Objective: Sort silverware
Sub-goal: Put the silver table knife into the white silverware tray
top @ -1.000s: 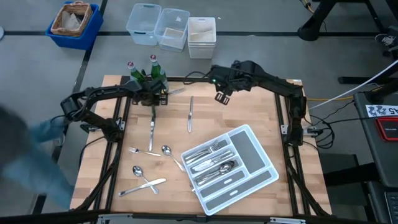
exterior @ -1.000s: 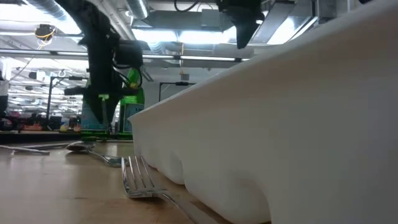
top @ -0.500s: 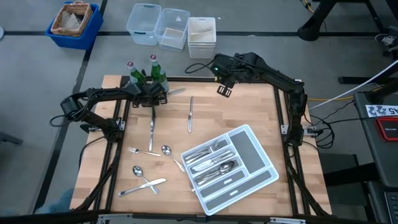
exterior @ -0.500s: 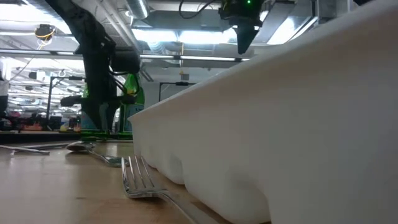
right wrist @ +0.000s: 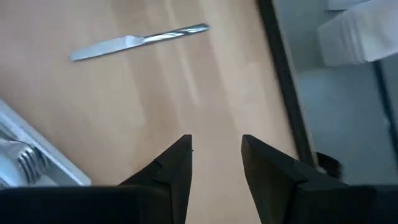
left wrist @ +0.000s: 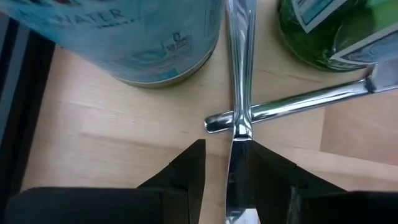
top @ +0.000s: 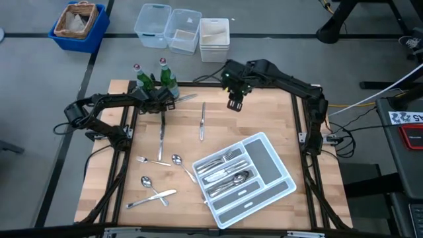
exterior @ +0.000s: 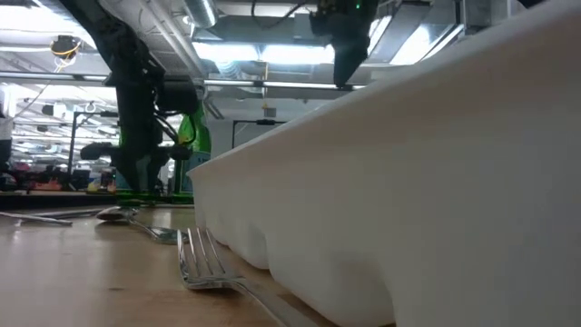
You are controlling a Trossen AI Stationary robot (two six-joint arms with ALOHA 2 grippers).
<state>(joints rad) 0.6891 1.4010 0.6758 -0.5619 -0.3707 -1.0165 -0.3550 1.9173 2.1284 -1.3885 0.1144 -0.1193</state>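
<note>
Low view puts us right against the white tray (exterior: pixel 408 182), whose tall wall fills most of the picture; a fork (exterior: pixel 201 262) lies at its foot, and a spoon (exterior: pixel 123 216) rests farther back on the table (exterior: pixel 82 282). The high view lets us see inside the tray (top: pixel 264 158), where several forks and spoons lie in the compartments, while more pieces are scattered on the wood to its left: a spoon (top: pixel 177 160), another spoon (top: pixel 147 182) and a knife (top: pixel 152 198).

Farther off, the left wrist view gives us what the others hide: the left gripper (left wrist: pixel 230 163) has its fingers (left wrist: pixel 189 165) set on either side of a knife (left wrist: pixel 239 74), which crosses over a second utensil handle (left wrist: pixel 292 102) between a blue-labelled bottle (left wrist: pixel 137 43) and a green bottle (left wrist: pixel 323 31).

At the far edge, the right gripper (right wrist: pixel 216 152) hangs spread apart and empty above bare wood, with a lone knife (right wrist: pixel 138 41) beyond it; the high view places that gripper (top: pixel 234 104) right of this knife (top: pixel 202 120).
</note>
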